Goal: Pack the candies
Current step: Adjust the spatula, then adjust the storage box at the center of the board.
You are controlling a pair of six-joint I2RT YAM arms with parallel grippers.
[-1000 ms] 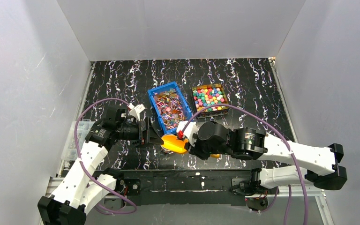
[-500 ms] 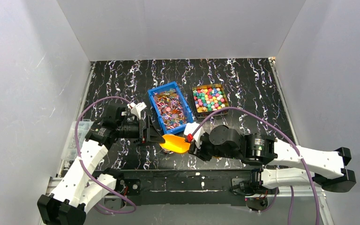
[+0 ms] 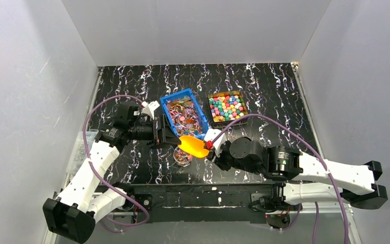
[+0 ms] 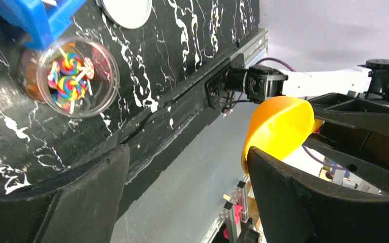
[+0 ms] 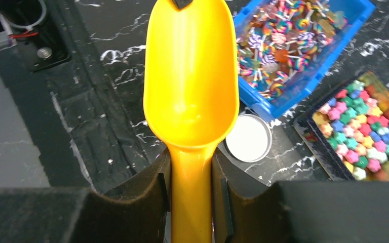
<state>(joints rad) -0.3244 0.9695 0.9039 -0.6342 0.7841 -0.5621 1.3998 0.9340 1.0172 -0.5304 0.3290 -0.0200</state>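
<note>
Small swirl lollipops and candies (image 3: pixel 185 116) fill a blue bin (image 3: pixel 165 114). Chunky coloured candies (image 3: pixel 227 107) fill a dark tray (image 3: pixel 240 120) to its right. A small clear cup (image 3: pixel 183 156) with a few swirl candies stands in front of the bin, and it also shows in the left wrist view (image 4: pixel 76 76). My right gripper (image 3: pixel 210 147) is shut on the handle of an orange scoop (image 3: pixel 194 146), which is empty (image 5: pixel 192 76) and hovers over the cup's far edge by the bin's near corner. My left gripper (image 3: pixel 163 134) is open and empty, just left of the scoop.
A white round lid (image 5: pixel 248 137) lies on the black marbled table by the bin's near corner, and shows in the left wrist view too (image 4: pixel 126 10). A clear box (image 3: pixel 78 150) sits at the table's left edge. White walls enclose three sides.
My right arm has carried the scoop back toward the blue bin, uncovering the clear cup. My left gripper has shifted a little farther and up.
</note>
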